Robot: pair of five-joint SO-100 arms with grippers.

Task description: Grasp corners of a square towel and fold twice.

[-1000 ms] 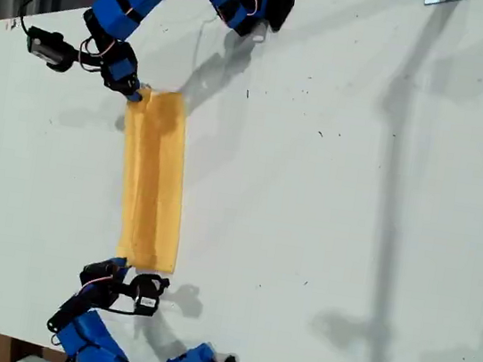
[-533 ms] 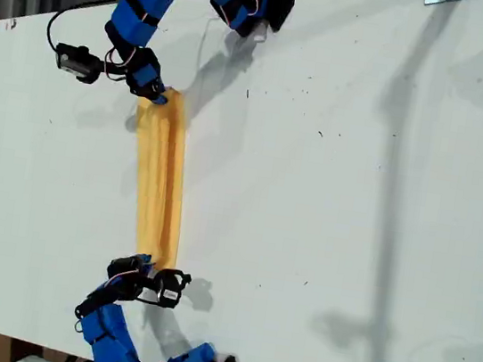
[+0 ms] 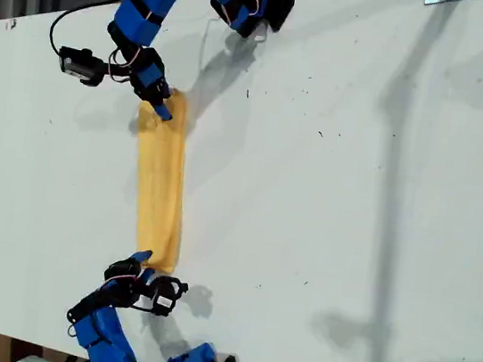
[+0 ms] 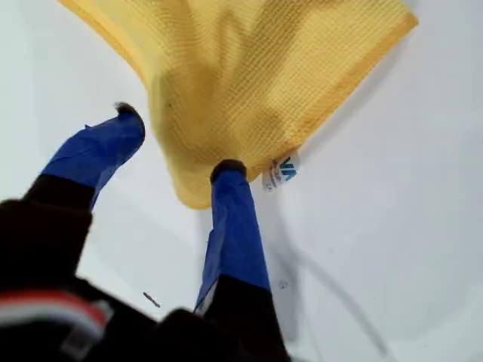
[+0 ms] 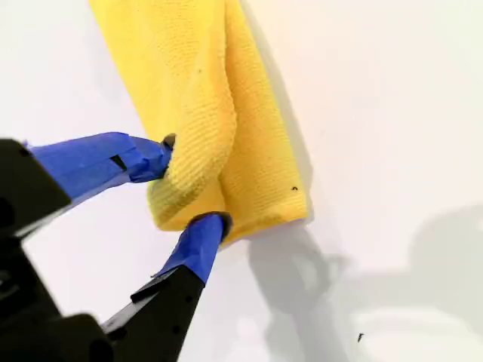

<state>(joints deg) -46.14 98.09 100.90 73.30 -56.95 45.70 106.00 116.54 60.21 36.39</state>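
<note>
The yellow towel (image 3: 162,179) lies as a narrow folded strip on the white table, running up and down in the exterior view. My first gripper (image 3: 160,102) is at its upper end. In the first wrist view the first gripper (image 4: 177,139) pinches the towel (image 4: 249,68) just behind a rounded corner (image 4: 189,197), beside a white label (image 4: 281,172). My second gripper (image 3: 142,263) is at the lower end. There the second gripper (image 5: 191,183) is shut on a rolled-over fold of the towel (image 5: 189,68), and the neighbouring corner (image 5: 300,205) lies free on the table.
The white table (image 3: 355,206) stretches wide toward the exterior view's right, marked only by small dark specks and soft shadows. Its edge (image 3: 30,21) runs along the exterior view's upper left. The arm bases stand at the table's top and bottom edges in that view.
Both grippers have moved toward the exterior view's right, carrying the towel's ends with them. The strip has become narrower and sits slightly further right.
</note>
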